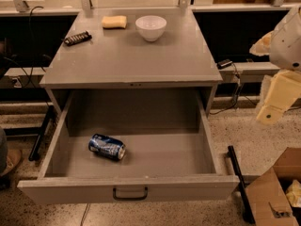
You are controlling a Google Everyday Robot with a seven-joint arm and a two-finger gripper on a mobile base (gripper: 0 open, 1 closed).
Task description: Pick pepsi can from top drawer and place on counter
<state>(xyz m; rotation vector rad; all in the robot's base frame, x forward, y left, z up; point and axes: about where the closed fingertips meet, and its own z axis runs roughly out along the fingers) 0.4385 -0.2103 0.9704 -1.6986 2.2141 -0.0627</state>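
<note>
The pepsi can (107,147) is dark blue with light markings. It lies on its side on the floor of the open top drawer (127,190), left of centre. The drawer is pulled fully out, and its dark handle (130,194) is at the front. The grey counter (131,55) sits above it. My gripper (276,99), cream-coloured under a white arm housing, hangs at the right edge of the view. It is outside the cabinet, right of the drawer and well away from the can. It holds nothing that I can see.
On the counter stand a white bowl (151,27), a yellow sponge (114,21) and a dark snack bar (77,38) at the back. An open cardboard box (277,192) sits on the floor at the right. A black bar (237,178) stands beside the drawer.
</note>
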